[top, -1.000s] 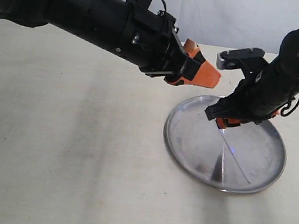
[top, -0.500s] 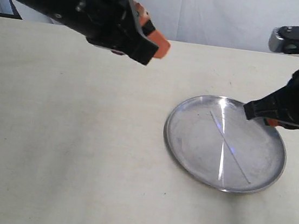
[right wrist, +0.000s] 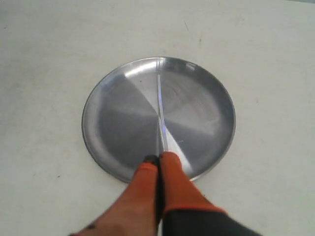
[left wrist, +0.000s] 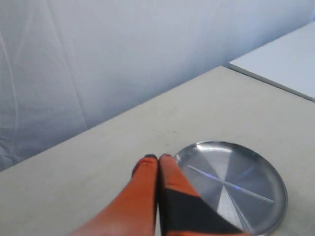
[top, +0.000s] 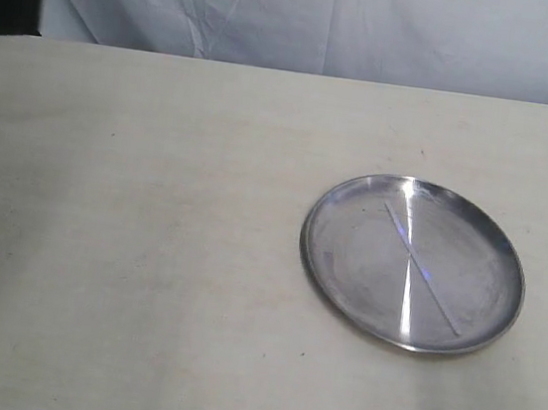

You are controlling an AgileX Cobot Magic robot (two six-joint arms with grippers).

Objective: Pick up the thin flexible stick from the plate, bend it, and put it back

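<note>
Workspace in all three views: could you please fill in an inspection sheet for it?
Surface: cream table, a few small dark specks.
Job's things: thin stick lies flat and straight across the steel plate; a glare streak crosses it.
Clutter: nothing seen.
Grippers: left gripper and right gripper both have fingers closed, holding nothing; neither touches the plate.
Cables: nothing seen.
Surroundings: white cloth backdrop; a paler flat surface beside the table.

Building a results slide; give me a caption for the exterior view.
Thin flexible stick lying diagonally inside the shiny steel plate on the beige table.
</note>
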